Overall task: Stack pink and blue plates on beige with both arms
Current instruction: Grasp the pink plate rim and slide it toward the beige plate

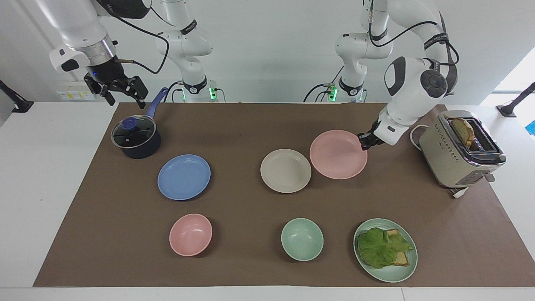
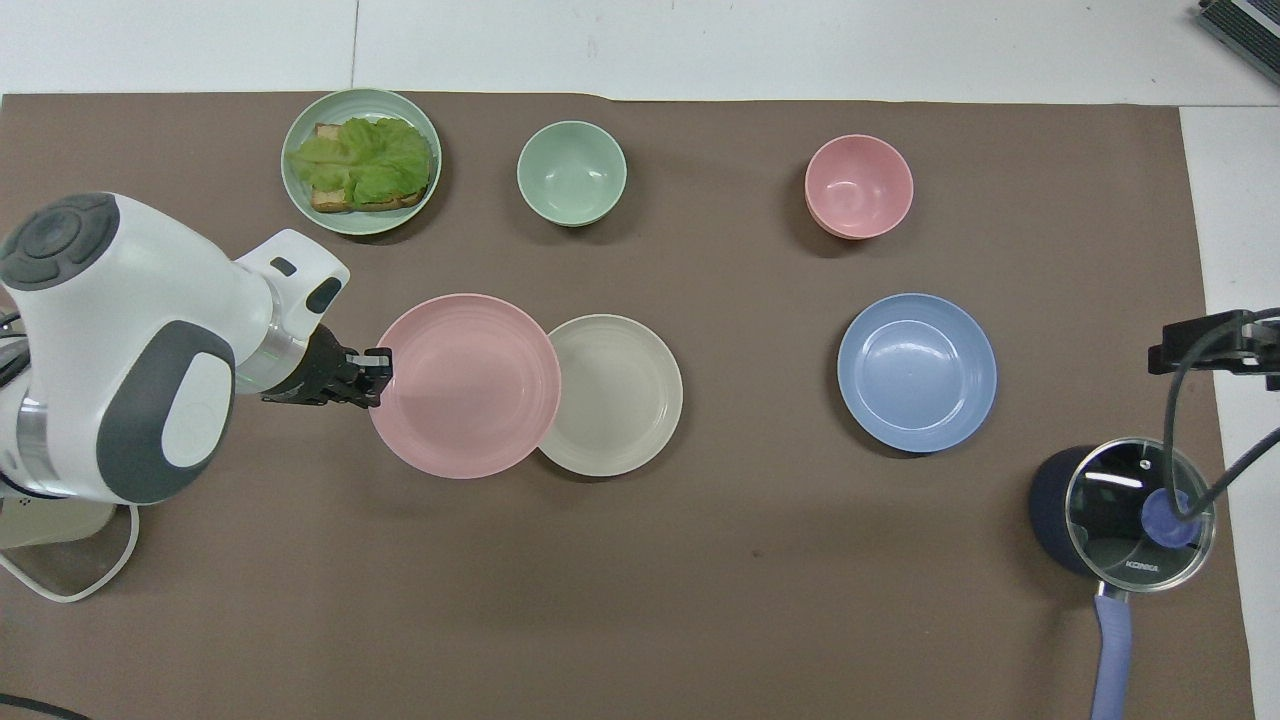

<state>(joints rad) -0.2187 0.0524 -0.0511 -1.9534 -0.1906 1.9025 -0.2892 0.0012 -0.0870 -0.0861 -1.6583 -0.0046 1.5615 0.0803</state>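
Observation:
My left gripper (image 1: 363, 142) (image 2: 378, 365) is shut on the rim of the pink plate (image 1: 337, 154) (image 2: 465, 385), which hangs level above the mat. In the overhead view the pink plate overlaps the edge of the beige plate (image 1: 285, 171) (image 2: 618, 395). The beige plate lies flat at the middle of the mat. The blue plate (image 1: 184, 177) (image 2: 917, 372) lies flat toward the right arm's end. My right gripper (image 1: 121, 90) (image 2: 1205, 345) waits open, high over the table's edge beside the saucepan.
A lidded dark saucepan (image 1: 136, 137) (image 2: 1122, 515) stands near the right arm. A toaster (image 1: 462, 149) with bread sits at the left arm's end. Farther from the robots lie a pink bowl (image 1: 190, 234), a green bowl (image 1: 301, 239) and a green plate (image 1: 385, 271) with lettuce and bread.

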